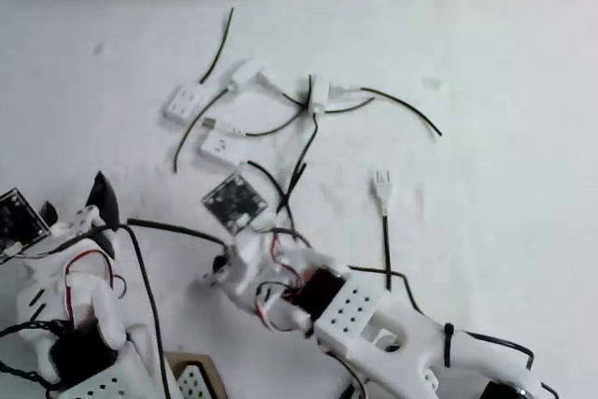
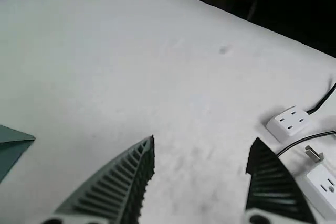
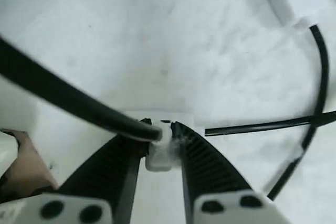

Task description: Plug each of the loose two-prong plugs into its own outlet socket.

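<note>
Plug, cord trailing, sat pinched in the right claw, probably for carrying to a socket; the left claw hung spread over the table, free to steady one.

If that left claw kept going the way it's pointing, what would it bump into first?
Most likely only the white table itself. The left gripper aims at bare surface; the outlet socket lies beside that line, though depth is unclear.
</note>
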